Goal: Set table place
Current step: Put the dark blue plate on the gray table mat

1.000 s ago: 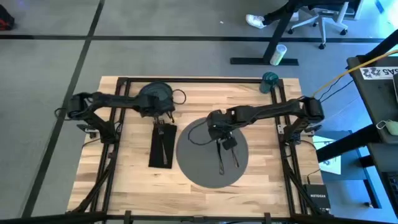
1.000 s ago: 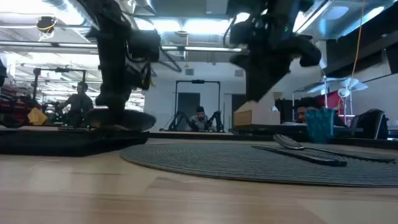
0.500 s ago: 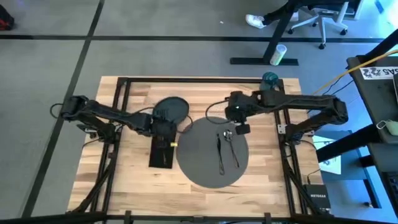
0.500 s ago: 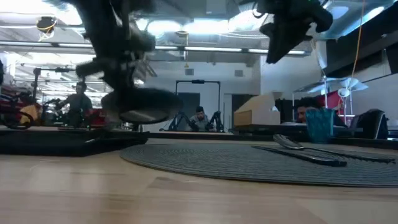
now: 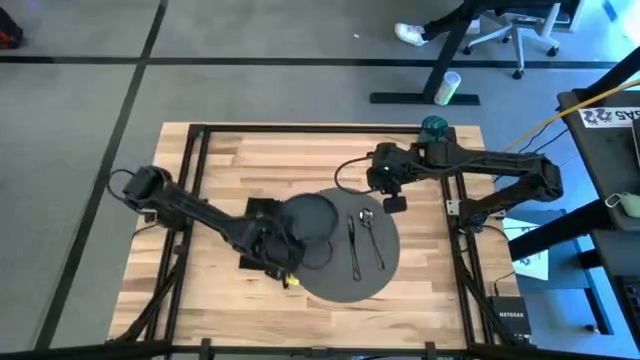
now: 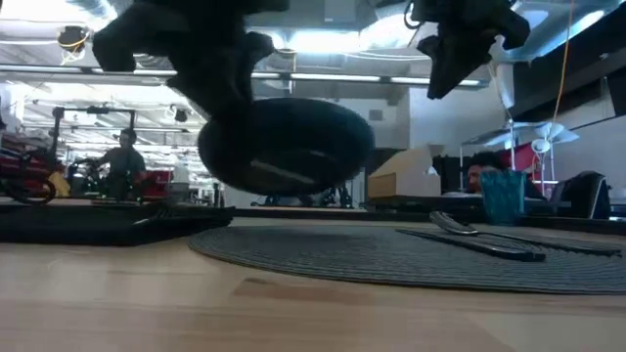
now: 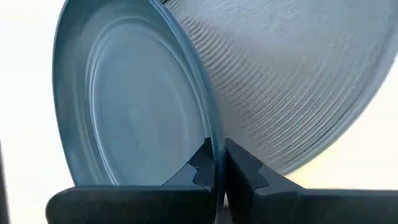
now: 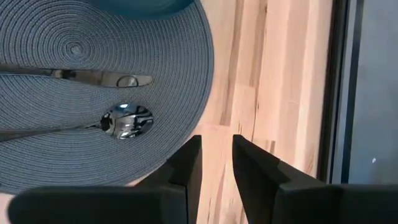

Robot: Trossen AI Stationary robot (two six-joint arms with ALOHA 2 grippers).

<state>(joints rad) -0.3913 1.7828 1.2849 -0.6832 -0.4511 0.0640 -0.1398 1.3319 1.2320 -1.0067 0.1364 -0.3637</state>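
Your left gripper (image 7: 216, 169) pinches the rim of the dark blue-grey plate (image 5: 308, 217), carrying it clear of the table (image 5: 220, 160) and over the far-left part of the round grey placemat (image 5: 350, 285); in the low view the plate (image 6: 286, 147) hangs tilted, well above the mat's weave. Your right gripper (image 8: 216, 163) hovers near the mat's far-right edge, its fingers set a little apart and holding nothing, with the teal cup (image 5: 434, 127) just beyond it at the table's far corner. The knife (image 5: 354, 250) and spoon (image 5: 372, 235) lie side by side on the right half of the mat, apart from the plate. The black napkin (image 5: 258, 207) is mostly hidden under your left arm. The likely trouble is the grip: a thin edge-hold on a tilted plate can slip or swing, and a release from this height would let it clatter or land off-centre. Lower too far toward the right and the plate's rim could ride onto the knife, leaving it rocking. Watch, too, that your left arm does not drag the napkin as it reaches across.
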